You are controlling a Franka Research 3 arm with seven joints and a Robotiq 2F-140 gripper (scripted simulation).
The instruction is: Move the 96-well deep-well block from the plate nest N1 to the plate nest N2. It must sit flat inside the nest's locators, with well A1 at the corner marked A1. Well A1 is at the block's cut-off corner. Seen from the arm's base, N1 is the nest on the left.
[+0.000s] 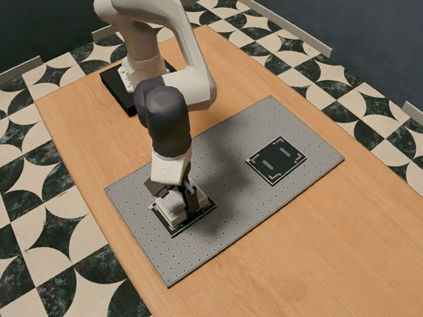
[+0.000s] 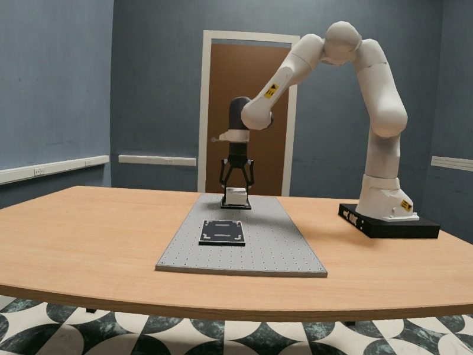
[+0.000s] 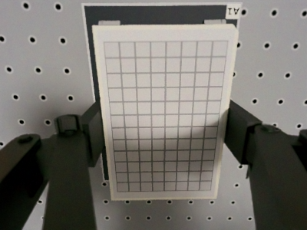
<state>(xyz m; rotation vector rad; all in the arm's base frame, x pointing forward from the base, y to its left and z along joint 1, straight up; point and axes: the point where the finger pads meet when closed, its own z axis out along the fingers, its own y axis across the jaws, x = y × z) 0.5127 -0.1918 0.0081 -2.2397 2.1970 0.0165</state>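
The white 96-well deep-well block [image 1: 176, 207] sits flat in the black nest N2 [image 1: 174, 231] at the left end of the grey perforated plate. In the wrist view the block [image 3: 165, 111] fills the middle, and the nest's A1 mark [image 3: 233, 11] lies at its upper right corner. My gripper [image 3: 161, 108] comes straight down over the block, with its two dark finger pads against the block's long sides and no gap showing. It also shows in the exterior view [image 2: 236, 196]. Nest N1 [image 1: 276, 159] is empty, with white corner locators [image 2: 222, 232].
The grey perforated plate [image 1: 227, 194] lies on a wooden table. The arm's black base [image 1: 118, 90] [image 2: 387, 225] stands at the table's far end. A stretch of plate lies between the two nests.
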